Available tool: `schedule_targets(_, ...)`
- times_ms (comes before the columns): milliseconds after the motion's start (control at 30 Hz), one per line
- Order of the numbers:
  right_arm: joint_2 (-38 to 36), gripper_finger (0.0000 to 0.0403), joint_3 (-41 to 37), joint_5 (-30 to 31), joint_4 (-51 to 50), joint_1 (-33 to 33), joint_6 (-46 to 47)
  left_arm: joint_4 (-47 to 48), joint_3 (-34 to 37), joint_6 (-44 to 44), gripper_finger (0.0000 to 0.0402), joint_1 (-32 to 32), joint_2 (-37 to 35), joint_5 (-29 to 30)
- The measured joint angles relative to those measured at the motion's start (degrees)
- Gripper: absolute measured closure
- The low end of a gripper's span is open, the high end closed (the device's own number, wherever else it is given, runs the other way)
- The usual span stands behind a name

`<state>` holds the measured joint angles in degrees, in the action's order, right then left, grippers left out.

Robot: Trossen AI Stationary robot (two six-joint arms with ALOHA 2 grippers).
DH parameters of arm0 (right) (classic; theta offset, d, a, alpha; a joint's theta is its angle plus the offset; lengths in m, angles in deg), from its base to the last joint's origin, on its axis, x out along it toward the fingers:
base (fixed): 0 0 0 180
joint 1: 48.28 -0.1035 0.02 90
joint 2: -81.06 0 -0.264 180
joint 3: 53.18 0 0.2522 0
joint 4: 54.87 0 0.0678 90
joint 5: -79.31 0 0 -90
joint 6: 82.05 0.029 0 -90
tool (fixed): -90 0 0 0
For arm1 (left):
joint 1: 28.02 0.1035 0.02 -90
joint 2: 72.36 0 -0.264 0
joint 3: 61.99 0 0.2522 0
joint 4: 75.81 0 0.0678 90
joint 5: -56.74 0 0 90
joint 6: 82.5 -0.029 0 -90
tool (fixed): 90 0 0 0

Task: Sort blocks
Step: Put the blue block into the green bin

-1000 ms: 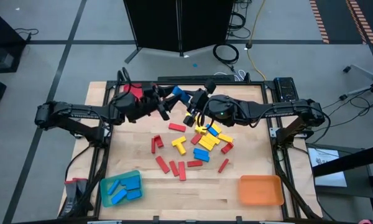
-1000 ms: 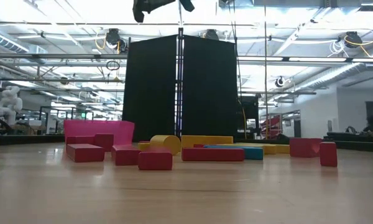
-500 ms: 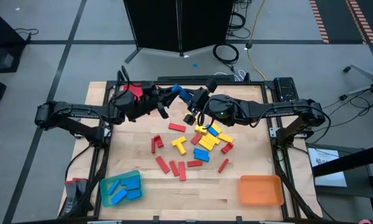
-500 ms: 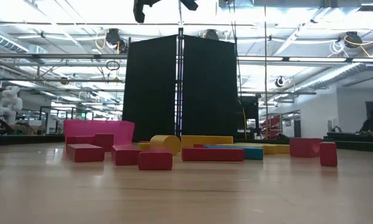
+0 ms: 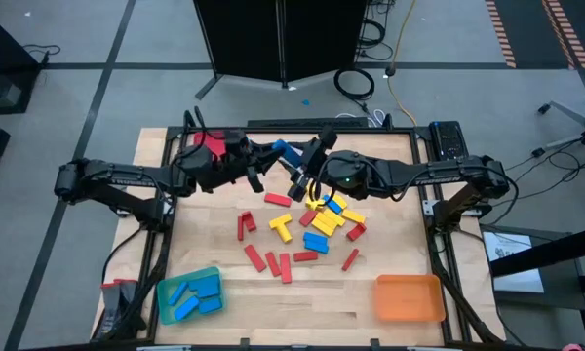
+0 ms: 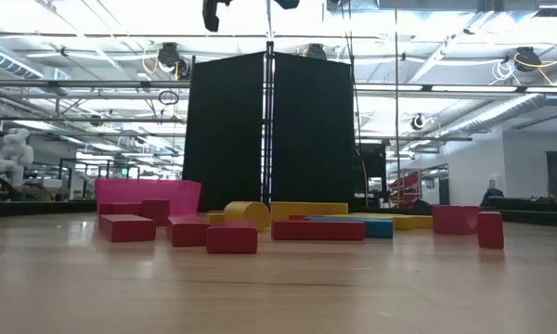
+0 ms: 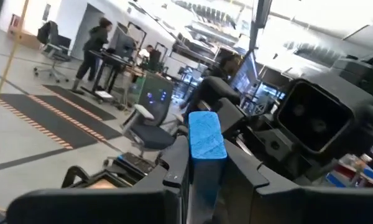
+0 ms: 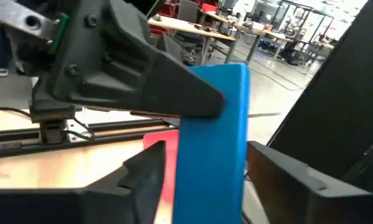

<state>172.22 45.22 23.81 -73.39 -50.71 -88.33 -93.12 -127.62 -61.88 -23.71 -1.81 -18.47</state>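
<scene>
High over the table's far edge, the left gripper has just clamped its fingers onto the small flat blue block, while the right gripper loosens and spreads its own: a mid-air handover, likely bound for the teal tray of blue bars. Only the wrist views show the pinch on the block and the right fingers clear of it; the low view shows red, yellow and blue blocks left on the wood.

Overhead, table-level, two close wrist views

Low view: both end effectors cut off at top edge; pink tray partly hidden behind red blocks.
</scene>
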Motion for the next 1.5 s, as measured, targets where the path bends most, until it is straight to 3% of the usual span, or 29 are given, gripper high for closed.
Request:
schedule_targets(233,0.0,0.0110,0.0,4.8,-0.2,0.1,-0.2,-0.1,0.0,-0.5,0.0339,0.1,0.0,1.0)
schedule_targets(500,-2.7,0.0112,0.0,7.0,-9.9,-0.6,2.9,5.0,0.0,-9.1,0.0339,0.2,-6.8,6.3)
schedule_targets(667,-4.3,0.0118,0.0,4.8,-21.5,-1.8,11.4,26.3,-0.1,-1.3,0.0339,-0.1,-17.0,5.4)
schedule_targets(800,-5.6,0.0119,0.0,1.6,-32.6,-3.3,19.7,49.3,-0.1,8.6,0.0339,-2.4,-25.6,-4.1)
schedule_targets(933,-5.7,0.0119,0.0,-0.7,-40.6,-4.7,23.4,67.1,-0.1,19.0,0.0339,-7.5,-30.8,-11.2)
schedule_targets(1167,-5.7,0.0119,0.0,-3.3,-44.9,-4.8,27.0,89.2,-0.1,35.3,0.0339,-21.6,-29.3,-13.2)
schedule_targets(1267,-5.7,0.0119,0.0,-3.3,-45.3,-4.8,28.0,92.0,0.0,38.1,0.0339,-28.8,-26.4,-14.4)
schedule_targets(1500,-5.7,0.0119,0.0,-3.3,-45.3,-4.8,28.2,88.8,0.0,39.1,0.0339,-43.5,-19.6,-14.7)
